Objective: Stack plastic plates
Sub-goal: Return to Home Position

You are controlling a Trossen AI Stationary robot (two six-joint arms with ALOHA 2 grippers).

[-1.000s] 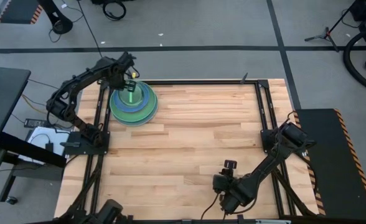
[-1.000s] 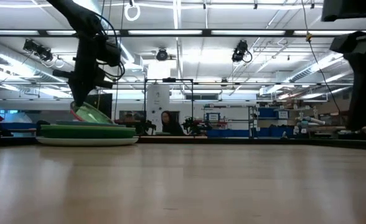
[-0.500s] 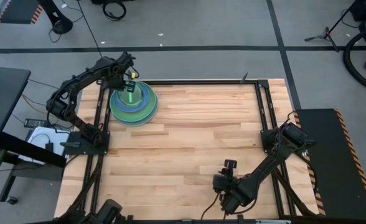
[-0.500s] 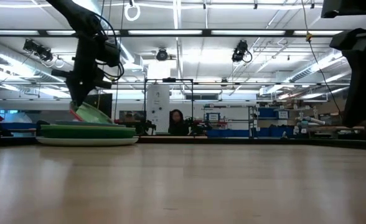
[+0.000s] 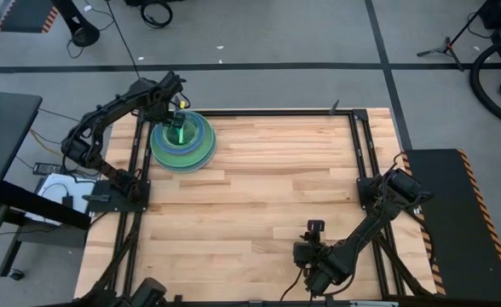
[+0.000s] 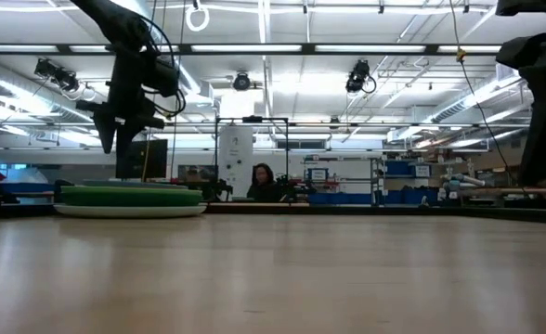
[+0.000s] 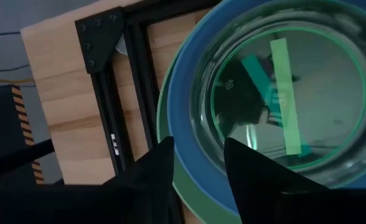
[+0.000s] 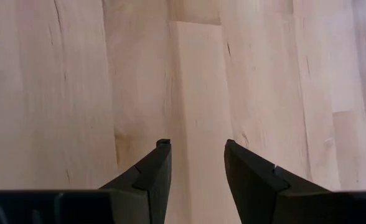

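Note:
The plastic plates stand in one stack (image 5: 182, 142) at the table's far left corner. A large light green plate (image 6: 129, 197) shows at the side, with a blue plate (image 7: 182, 127) above it. A small translucent lime plate (image 7: 282, 93) lies flat on top. My left gripper (image 5: 175, 108) (image 7: 198, 158) is open and hovers just above the stack's far-left rim, clear of it in the low view (image 6: 113, 139). My right gripper (image 5: 317, 271) (image 8: 197, 155) is open over bare wood near the table's near edge.
A black metal frame (image 5: 353, 145) runs along the table's edges, with a corner bracket (image 7: 99, 37) right beside the stack. Bare wood (image 5: 267, 188) stretches from the stack to the right arm. A person (image 6: 262, 181) sits in the room far behind the table.
The lime plate was tilted in my left gripper with its lower edge on the stack. The gripper has let go, and the plate has dropped flat onto the top of the stack.

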